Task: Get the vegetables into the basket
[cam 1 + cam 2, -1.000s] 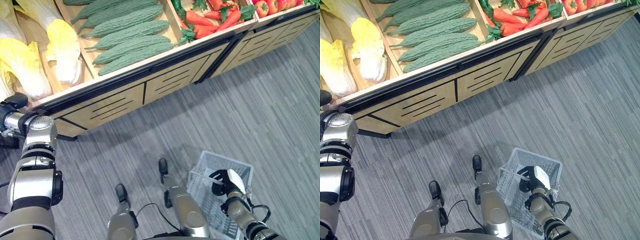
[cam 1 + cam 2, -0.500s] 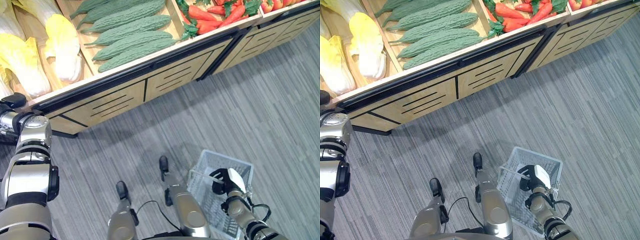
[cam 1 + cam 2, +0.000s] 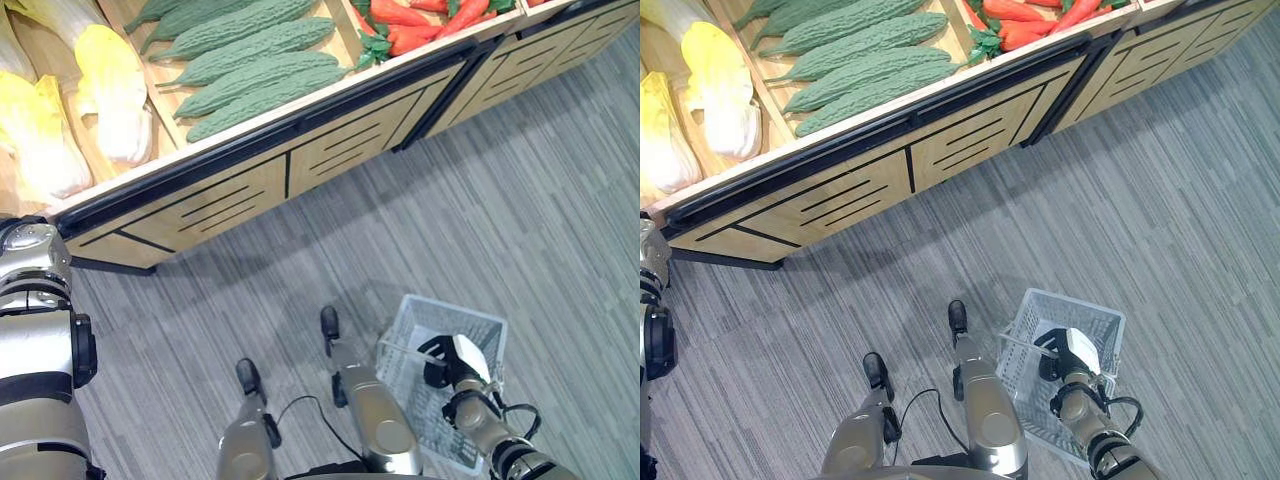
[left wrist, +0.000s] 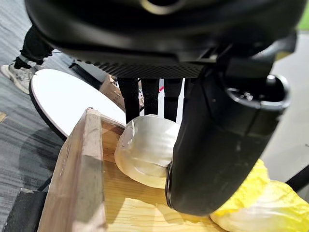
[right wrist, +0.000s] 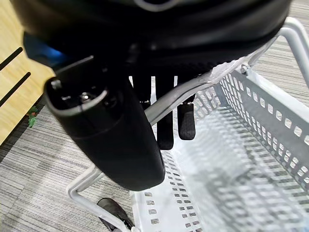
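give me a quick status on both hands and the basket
Right hand curled round the white basket's handle. Left hand on a pale cabbage in the crate, grip unclear. Basket empty.

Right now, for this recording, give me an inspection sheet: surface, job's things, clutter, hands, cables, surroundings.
Surface: wooden produce stand with slatted front panels, on grey striped floor.
Job's things: pale yellow-white cabbages, bumpy green gourds, red peppers in stand compartments; white plastic mesh basket, nothing seen inside.
Clutter: nothing seen.
Hands: left hand fingers and thumb against a cabbage; right hand curled round the basket's handle.
Cables: a black one looped by the right wrist, a thin one between the robot's base posts.
Surroundings: white round panel; a person's shoe.
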You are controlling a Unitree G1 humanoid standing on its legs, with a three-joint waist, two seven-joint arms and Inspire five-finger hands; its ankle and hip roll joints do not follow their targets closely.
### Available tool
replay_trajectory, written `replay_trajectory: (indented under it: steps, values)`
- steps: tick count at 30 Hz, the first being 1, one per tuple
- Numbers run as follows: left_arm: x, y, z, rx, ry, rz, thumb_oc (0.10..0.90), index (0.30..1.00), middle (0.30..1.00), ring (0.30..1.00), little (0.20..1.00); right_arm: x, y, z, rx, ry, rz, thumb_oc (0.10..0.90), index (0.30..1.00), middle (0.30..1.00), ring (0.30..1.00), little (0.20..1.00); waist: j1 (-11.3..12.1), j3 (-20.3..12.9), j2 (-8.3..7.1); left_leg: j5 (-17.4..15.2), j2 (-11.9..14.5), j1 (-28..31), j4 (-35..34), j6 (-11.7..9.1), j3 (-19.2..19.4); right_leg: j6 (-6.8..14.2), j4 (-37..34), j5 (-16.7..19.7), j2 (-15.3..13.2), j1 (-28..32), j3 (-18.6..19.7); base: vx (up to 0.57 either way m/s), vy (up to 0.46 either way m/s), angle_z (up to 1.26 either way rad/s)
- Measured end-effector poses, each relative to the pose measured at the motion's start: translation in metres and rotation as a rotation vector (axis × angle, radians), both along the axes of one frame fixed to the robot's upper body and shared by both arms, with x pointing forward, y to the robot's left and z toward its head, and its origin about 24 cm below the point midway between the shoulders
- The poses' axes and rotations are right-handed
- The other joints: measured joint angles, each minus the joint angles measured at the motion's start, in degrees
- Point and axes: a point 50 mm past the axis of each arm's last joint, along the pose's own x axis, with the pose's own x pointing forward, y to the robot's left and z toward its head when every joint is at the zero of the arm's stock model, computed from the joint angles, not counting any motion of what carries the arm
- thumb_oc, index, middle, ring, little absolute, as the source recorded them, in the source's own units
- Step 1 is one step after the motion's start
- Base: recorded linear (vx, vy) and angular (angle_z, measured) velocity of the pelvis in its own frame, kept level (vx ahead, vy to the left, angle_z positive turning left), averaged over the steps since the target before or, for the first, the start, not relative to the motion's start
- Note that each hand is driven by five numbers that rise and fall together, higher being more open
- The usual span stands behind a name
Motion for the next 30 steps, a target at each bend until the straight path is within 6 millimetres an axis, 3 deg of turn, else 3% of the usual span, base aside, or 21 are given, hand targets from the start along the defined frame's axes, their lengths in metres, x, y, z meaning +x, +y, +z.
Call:
replay_trajectory:
  steps: [5,12,16,19,21,23,25,28,30]
  values:
    - [0.001,-0.001,0.001,-0.086,-0.117,0.018,0.4,0.3,0.3,0.3,0.3,0.001,0.0,0.001,0.002,-0.004,0.001,0.4,0.3,0.3,0.3,0.3,-0.04,-0.01,-0.02,0.05,-0.05,0.55,0.0,-0.06,0.22,-0.08,0.01,0.24,0.06,0.41,0.34,-0.01,0.003,-0.02]
    - [0.023,-0.031,0.008,-0.205,-0.358,0.005,0.4,0.3,0.3,0.3,0.3,-0.005,-0.001,-0.002,0.0,0.013,-0.006,0.4,0.3,0.3,0.3,0.3,-0.01,-0.31,-0.49,0.15,-0.08,1.88,0.0,-0.11,0.34,-0.09,0.01,0.38,0.08,1.65,0.52,0.0,0.0,0.0]
    - [0.039,-0.066,0.042,-0.13,-0.58,-0.121,0.4,0.3,0.3,0.3,0.3,-0.011,-0.001,-0.005,0.019,0.021,-0.035,0.4,0.3,0.3,0.3,0.3,0.48,-0.7,-1.11,0.26,-0.1,2.04,0.0,-0.16,0.22,-0.12,0.02,0.53,0.04,1.88,0.46,0.0,0.0,0.0]
    - [0.033,-0.088,0.061,-0.034,-0.74,-0.195,0.4,0.3,0.3,0.3,0.3,-0.013,-0.003,-0.007,0.024,0.032,-0.069,0.4,0.3,0.3,0.3,0.3,0.44,-0.72,-1.15,0.18,-0.12,2.89,-0.01,-0.09,0.19,-0.11,0.02,0.51,0.03,2.76,0.44,-0.01,-0.003,0.0]
    - [0.02,-0.121,0.073,0.002,-0.946,-0.283,0.4,0.3,0.3,0.3,0.3,-0.019,-0.008,-0.008,0.037,0.032,-0.124,0.4,0.3,0.3,0.3,0.3,1.06,-0.73,-1.16,0.11,-0.3,3.46,-0.01,0.01,-0.04,-0.09,0.02,0.49,-0.18,3.47,0.29,-0.03,-0.01,0.04]
    - [0.019,-0.131,0.073,0.101,-0.919,-0.317,0.4,0.3,0.3,0.3,0.3,-0.019,-0.011,-0.007,0.037,0.027,-0.142,0.4,0.3,0.3,0.3,0.3,1.0,-0.76,-1.17,0.06,-0.43,4.21,-0.01,0.1,-0.05,0.04,0.0,0.35,-0.33,4.21,0.33,-0.03,-0.016,0.06]
    - [0.016,-0.152,0.068,0.081,-0.976,-0.374,0.4,0.3,0.3,0.3,0.3,-0.021,-0.012,-0.008,0.037,0.031,-0.155,0.4,0.3,0.3,0.3,0.3,1.23,-0.94,-1.09,0.13,-0.69,4.34,-0.01,0.31,-0.56,0.72,-0.01,-0.22,-0.67,4.59,0.08,-0.04,-0.005,0.09]
    - [0.01,-0.166,0.044,0.084,-0.939,-0.459,0.4,0.3,0.3,0.3,0.3,-0.02,-0.014,-0.006,0.039,0.017,-0.168,0.4,0.3,0.3,0.3,0.3,1.3,-1.51,-0.23,0.24,-0.82,4.36,-0.01,0.45,-0.57,0.64,-0.01,-0.02,-0.83,4.59,0.07,-0.06,0.011,0.0]
    - [0.0,-0.179,0.017,0.004,-0.973,-0.685,0.4,0.3,0.3,0.3,0.3,-0.025,-0.024,-0.005,0.024,0.03,-0.199,0.4,0.3,0.3,0.3,0.3,1.36,-2.1,0.96,0.31,-0.99,4.5,-0.02,0.36,-0.51,0.15,-0.01,0.42,-0.95,4.68,0.21,-0.03,0.035,0.0]
